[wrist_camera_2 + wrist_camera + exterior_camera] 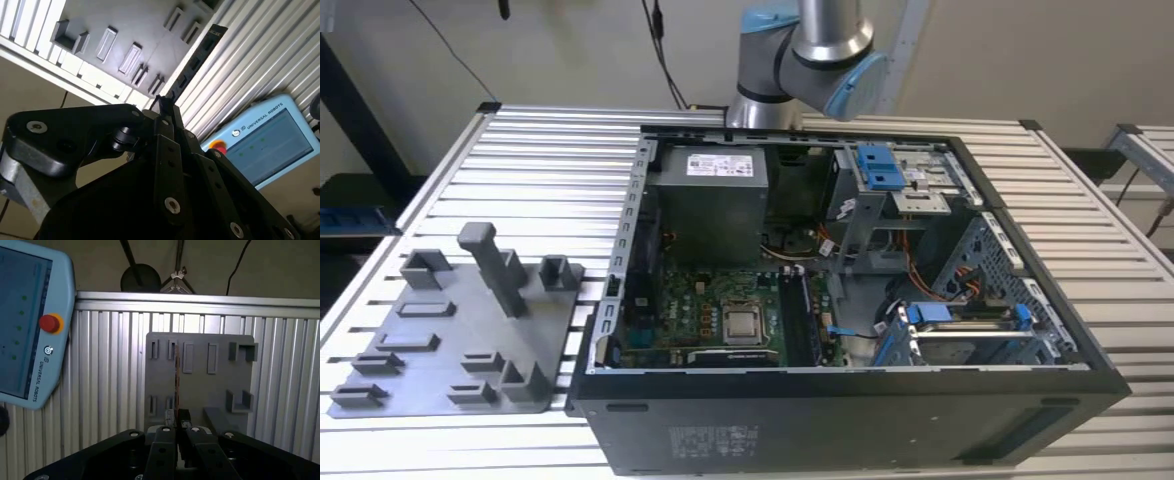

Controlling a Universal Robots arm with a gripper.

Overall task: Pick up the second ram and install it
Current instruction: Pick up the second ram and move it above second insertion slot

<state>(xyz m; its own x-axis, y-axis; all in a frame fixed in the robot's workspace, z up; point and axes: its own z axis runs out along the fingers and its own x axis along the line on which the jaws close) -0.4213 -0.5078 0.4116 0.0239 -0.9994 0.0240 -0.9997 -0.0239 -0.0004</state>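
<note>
My gripper point(165, 103) is shut on the second ram point(196, 56), a long thin dark stick with a pale label at its far end. The stick juts out from between the fingertips. In the first wrist view the second ram point(176, 380) shows edge-on as a thin line rising from the gripper point(178, 421). Behind it, well apart from it, lies the grey holder plate point(200, 385) with its slots and posts. In the exterior view that holder plate point(447, 345) lies on the slatted table at the exterior view's left, beside the open computer case point(854, 400).
The arm point(807, 55) rises behind the case. Inside the case are the motherboard point(720, 320), a grey power supply point(707, 205) and blue drive brackets point(887, 170). A teach pendant point(30, 325) with a red button lies on the slats beside the plate.
</note>
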